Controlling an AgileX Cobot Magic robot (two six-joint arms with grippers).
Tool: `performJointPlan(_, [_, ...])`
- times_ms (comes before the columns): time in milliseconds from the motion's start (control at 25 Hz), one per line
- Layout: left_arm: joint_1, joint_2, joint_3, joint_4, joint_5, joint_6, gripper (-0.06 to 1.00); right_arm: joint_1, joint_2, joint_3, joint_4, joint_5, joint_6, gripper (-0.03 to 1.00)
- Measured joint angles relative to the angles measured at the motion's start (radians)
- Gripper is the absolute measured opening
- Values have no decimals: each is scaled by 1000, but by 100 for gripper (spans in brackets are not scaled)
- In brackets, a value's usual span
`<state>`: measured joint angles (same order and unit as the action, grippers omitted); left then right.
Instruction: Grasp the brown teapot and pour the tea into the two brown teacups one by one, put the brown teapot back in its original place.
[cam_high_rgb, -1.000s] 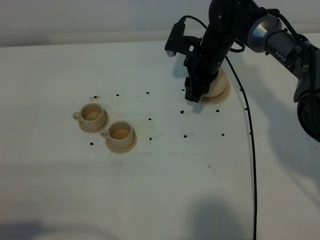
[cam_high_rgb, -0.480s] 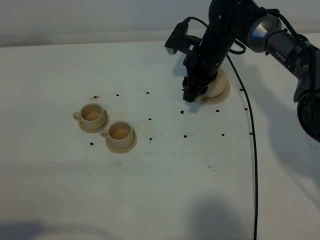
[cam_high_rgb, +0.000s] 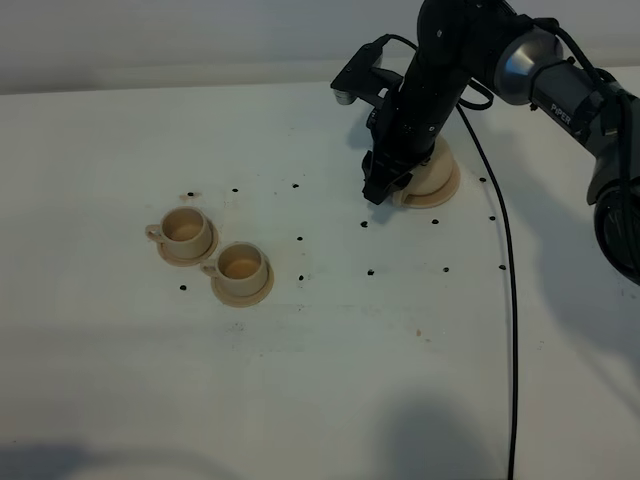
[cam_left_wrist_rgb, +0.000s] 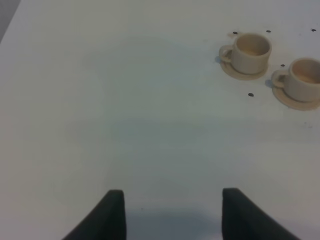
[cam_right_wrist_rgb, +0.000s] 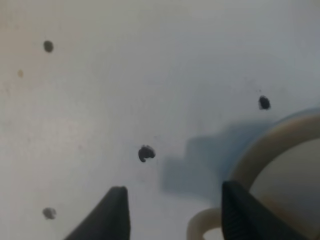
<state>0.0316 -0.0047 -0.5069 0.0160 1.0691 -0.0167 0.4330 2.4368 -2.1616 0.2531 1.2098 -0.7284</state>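
The brown teapot (cam_high_rgb: 437, 170) stands on its wide tan saucer (cam_high_rgb: 447, 196) at the back right, mostly hidden by my right arm. My right gripper (cam_high_rgb: 378, 190) is open at the pot's left side. In the right wrist view the gripper (cam_right_wrist_rgb: 172, 216) is open, the pot's belly (cam_right_wrist_rgb: 292, 170) shows at one side, and its loop handle (cam_right_wrist_rgb: 199, 227) lies between the fingers, untouched. The two brown teacups (cam_high_rgb: 187, 229) (cam_high_rgb: 242, 265) sit on small saucers at the left; they also show in the left wrist view (cam_left_wrist_rgb: 252, 50) (cam_left_wrist_rgb: 305, 80). My left gripper (cam_left_wrist_rgb: 172, 215) is open and empty, well short of the cups.
The white table (cam_high_rgb: 320, 380) carries small black dots (cam_high_rgb: 300, 239) around the cups and the pot. A black cable (cam_high_rgb: 506, 300) runs from the right arm down the right side of the table toward the front edge.
My right gripper and its wrist camera have turned slightly beside the teapot. The teapot, cups and left gripper have not moved.
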Motion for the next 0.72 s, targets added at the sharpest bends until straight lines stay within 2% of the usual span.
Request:
performJointPlan(320, [0, 0, 0, 0, 0, 0, 42, 0, -48, 111, -16, 3, 7, 41])
performJointPlan(720, [0, 0, 0, 0, 0, 0, 42, 2, -73, 147, -49, 6, 38, 41])
